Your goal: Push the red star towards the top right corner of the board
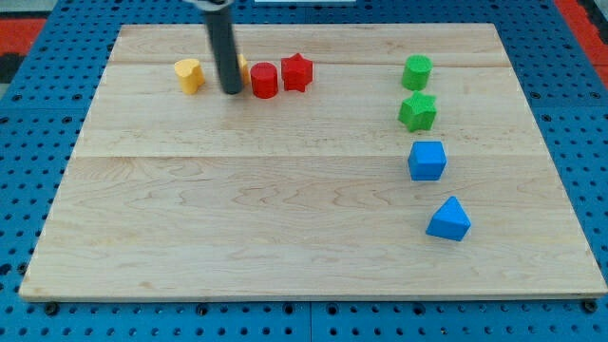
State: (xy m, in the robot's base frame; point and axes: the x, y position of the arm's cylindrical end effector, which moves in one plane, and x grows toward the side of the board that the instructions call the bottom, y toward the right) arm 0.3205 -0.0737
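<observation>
the board [285, 218] is pale wood, smooth, matt, with visible grain and plank seams. the rod [224, 47] looks dark and slightly glossy. the red star [297, 72] and blue cube [427, 161] look like smooth, matt, solid-coloured blocks.

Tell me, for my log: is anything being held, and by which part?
Nothing is held. My tip stands between the yellow block and the red cylinder.
</observation>
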